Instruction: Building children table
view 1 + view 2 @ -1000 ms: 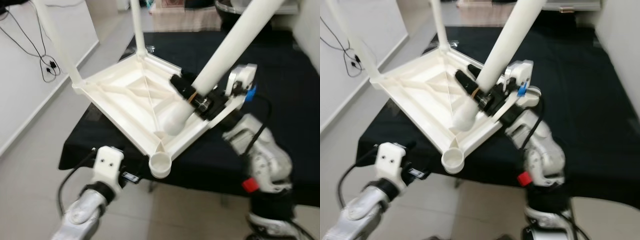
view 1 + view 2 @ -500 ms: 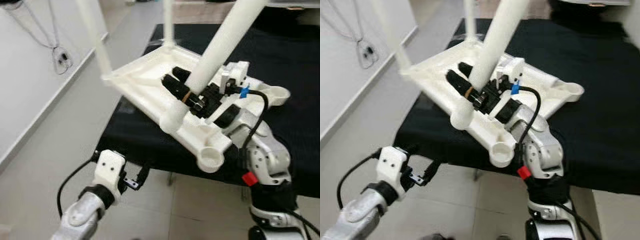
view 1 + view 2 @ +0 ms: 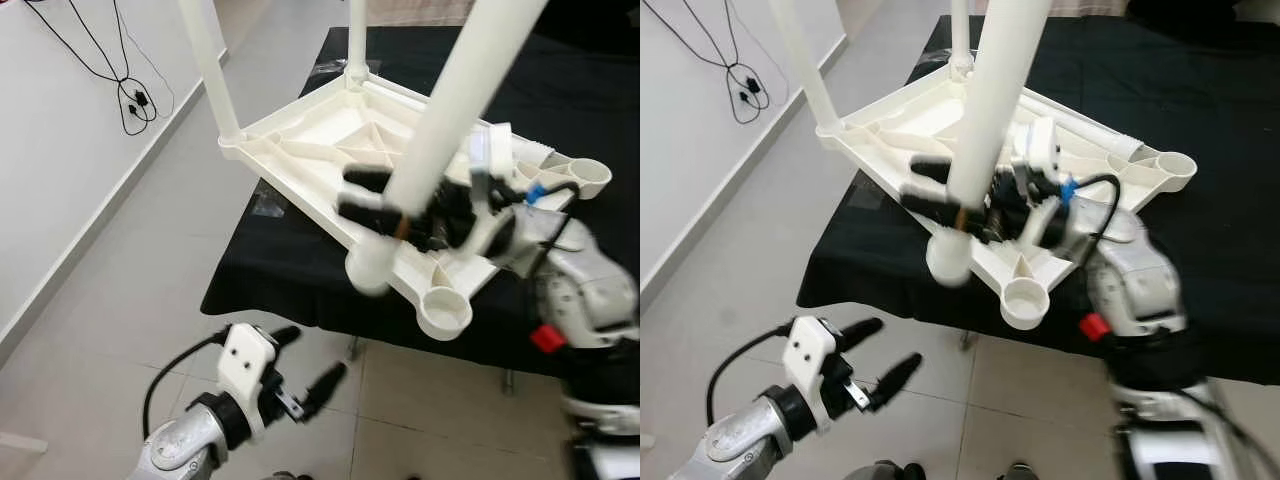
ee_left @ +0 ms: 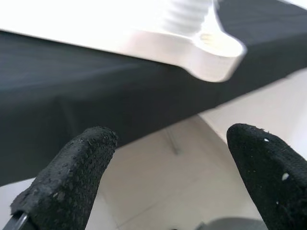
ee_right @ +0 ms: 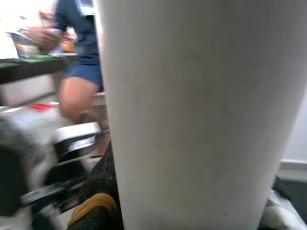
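Left eye view: white tabletop point(image 3: 330, 160) lies upside down on the black cloth point(image 3: 270, 270), tilted, near corner over the cloth's edge. Two legs point(image 3: 205, 60) stand upright in its far sockets. Empty socket point(image 3: 443, 312) at the near corner. Right gripper point(image 3: 375, 200) pinches a third leg point(image 3: 450, 110) near its lower end; the leg slants up and its round end hangs just beside the socket, not in it. Left gripper point(image 3: 305, 365) is at about table height, just off the table's near edge, fingers spread, holding nothing.

Right eye view: same layout. Cable point(image 3: 735, 75) on the wall.

Left wrist view: fingertips point(image 4: 72, 177) wide apart; socket corner above the cloth's edge.

Right wrist view: leg up close between the fingers; a person point(image 5: 79, 62) behind, blurred.
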Controlling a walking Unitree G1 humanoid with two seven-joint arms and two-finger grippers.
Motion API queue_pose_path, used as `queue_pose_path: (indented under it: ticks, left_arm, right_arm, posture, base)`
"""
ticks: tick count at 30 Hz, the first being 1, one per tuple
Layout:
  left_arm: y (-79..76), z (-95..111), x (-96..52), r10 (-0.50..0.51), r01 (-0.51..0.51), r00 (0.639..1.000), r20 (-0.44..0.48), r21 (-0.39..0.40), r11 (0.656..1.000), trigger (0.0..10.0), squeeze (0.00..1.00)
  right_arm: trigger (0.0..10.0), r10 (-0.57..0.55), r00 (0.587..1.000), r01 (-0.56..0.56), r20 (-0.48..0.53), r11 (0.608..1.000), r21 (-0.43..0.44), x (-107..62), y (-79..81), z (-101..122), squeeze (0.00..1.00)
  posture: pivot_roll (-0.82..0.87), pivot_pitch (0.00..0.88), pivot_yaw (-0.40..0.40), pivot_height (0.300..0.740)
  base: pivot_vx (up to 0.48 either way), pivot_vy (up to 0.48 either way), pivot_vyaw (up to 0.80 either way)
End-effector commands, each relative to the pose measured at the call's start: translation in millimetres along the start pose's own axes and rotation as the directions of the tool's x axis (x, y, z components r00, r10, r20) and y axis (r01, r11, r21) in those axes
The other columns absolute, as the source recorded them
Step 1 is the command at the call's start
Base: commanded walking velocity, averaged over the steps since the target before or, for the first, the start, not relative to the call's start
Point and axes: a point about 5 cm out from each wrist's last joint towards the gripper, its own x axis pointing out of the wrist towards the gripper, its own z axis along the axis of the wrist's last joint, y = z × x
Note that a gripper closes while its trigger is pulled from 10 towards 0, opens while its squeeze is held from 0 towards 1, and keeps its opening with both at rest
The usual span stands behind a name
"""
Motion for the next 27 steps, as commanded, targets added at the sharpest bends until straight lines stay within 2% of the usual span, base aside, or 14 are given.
queue_pose_path:
  ticks: [1, 6, 10, 13, 21, 23, 27]
  left_arm:
    - [-5.6, -1, -3.5, -0.050, 0.050, 0.999, -0.008, 0.013, 0.999, 10.0, 0.00]
    - [-13.3, -1, -7.6, -0.123, 0.123, 0.992, -0.020, 0.038, 0.992, 10.0, 0.00]
    - [-14.9, -1, -10.1, -0.144, 0.145, 0.989, -0.026, 0.033, 0.989, 10.0, 0.00]
    - [-17.9, -2, -12.7, -0.205, 0.208, 0.977, -0.053, 0.077, 0.975, 10.0, 0.00]
    - [-18.6, -3, -15.6, -0.219, 0.223, 0.974, -0.061, 0.085, 0.971, 10.0, 0.00]
    - [-17.7, -3, -16.9, -0.218, 0.223, 0.974, -0.061, 0.084, 0.971, 10.0, 0.00]
    - [-16.3, -3, -17.3, -0.216, 0.220, 0.975, -0.059, 0.084, 0.972, 10.0, 0.00]
  right_arm:
    - [10.0, 0.060, 0.997, -0.062, 0.037, 0.997, 0.036, -4.3, -0.7, 2, 0.00]
    - [10.0, 0.110, 0.994, -0.112, 0.028, 0.991, 0.069, -20.7, 0.0, 7, 0.00]
    - [10.0, 0.127, 0.992, -0.127, 0.002, 0.990, 0.063, -22.9, 1.1, 6, 0.00]
    - [10.0, 0.164, 0.986, -0.162, -0.033, 0.986, 0.033, -26.8, -0.7, 8, 0.00]
    - [10.0, 0.145, 0.988, -0.147, -0.057, 0.989, -0.030, -35.0, -5.7, 19, 0.00]
    - [10.0, 0.119, 0.990, -0.125, -0.075, 0.990, -0.070, -40.5, -7.3, 27, 0.00]
    - [10.0, 0.103, 0.991, -0.110, -0.089, 0.991, -0.076, -45.9, -6.6, 28, 0.00]
  posture:
    - [0.02, 0.264, 0.084, 0.740]
    - [0.03, 0.277, 0.106, 0.740]
    - [0.03, 0.276, 0.114, 0.740]
    - [0.04, 0.274, 0.123, 0.740]
    - [0.05, 0.271, 0.131, 0.740]
    - [0.05, 0.269, 0.136, 0.740]
    - [0.05, 0.269, 0.137, 0.740]
  base:
    - [0.000, 0.000, 0.00]
    - [0.000, 0.000, 0.00]
    - [0.000, 0.000, 0.00]
    - [0.000, 0.000, 0.00]
    - [0.000, 0.000, 0.00]
    - [0.000, 0.000, 0.00]
    - [0.000, 0.000, 0.00]
